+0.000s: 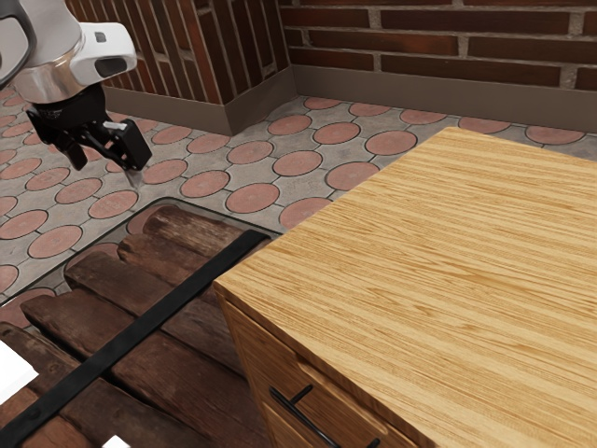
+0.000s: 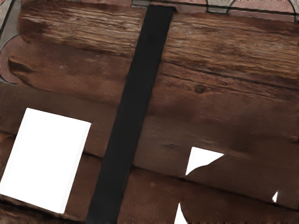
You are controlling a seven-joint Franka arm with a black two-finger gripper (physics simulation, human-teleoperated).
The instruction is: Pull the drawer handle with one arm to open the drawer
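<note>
The gripper [image 1: 104,157] is seen at the upper left, fingers spread around nothing, well apart from the drawer handle [image 1: 303,418] at the lower edge, where the drawer [image 1: 270,359] looks shut.

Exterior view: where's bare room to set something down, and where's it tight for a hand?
The cabinet top is bare all over. The dark planks are bare on both sides of the black strip, apart from white patches at the view's lower left. Tightest spot: behind the drawer handle, close to the drawer front.
</note>
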